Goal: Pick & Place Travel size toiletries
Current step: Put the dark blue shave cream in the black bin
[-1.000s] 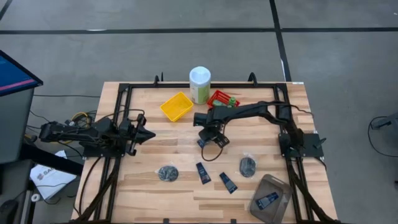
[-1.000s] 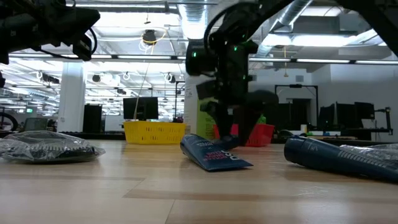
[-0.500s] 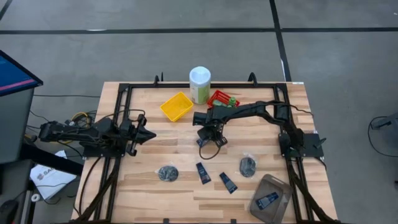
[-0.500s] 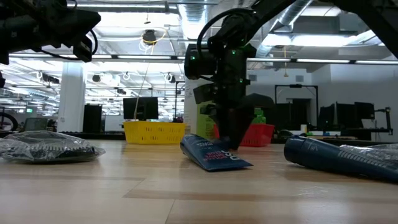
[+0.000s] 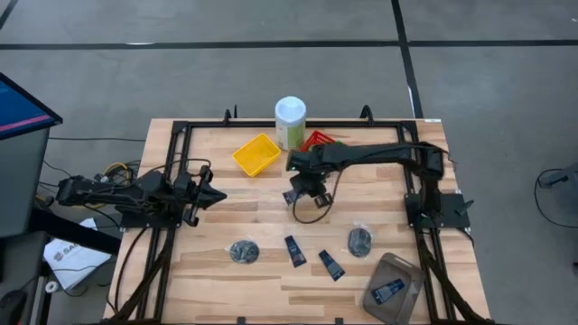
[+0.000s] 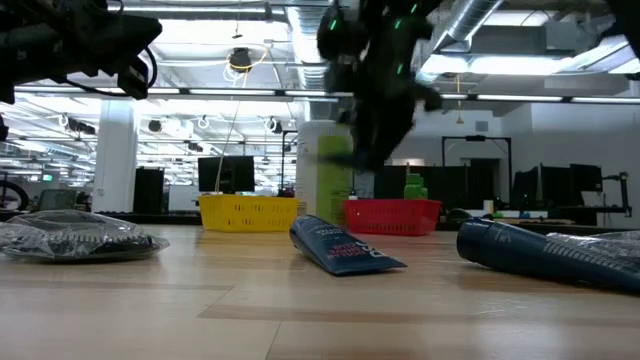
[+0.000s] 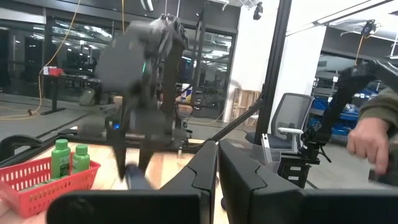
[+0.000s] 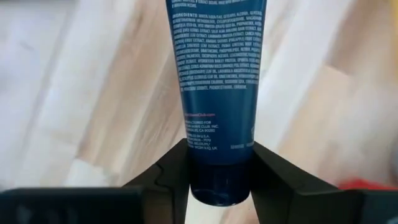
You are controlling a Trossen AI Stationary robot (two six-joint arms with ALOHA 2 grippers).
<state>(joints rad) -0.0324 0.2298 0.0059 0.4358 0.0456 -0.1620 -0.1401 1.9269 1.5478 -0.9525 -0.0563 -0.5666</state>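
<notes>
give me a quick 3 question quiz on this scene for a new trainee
1. True or false: the right gripper is shut on a navy tube.
2. Which basket holds the green bottles? A yellow, B red, C grey.
3. Fill in: the left gripper waits over the table's ____ side, shut.

Key: 1 true. 2 B, the red basket. 3 left.
</notes>
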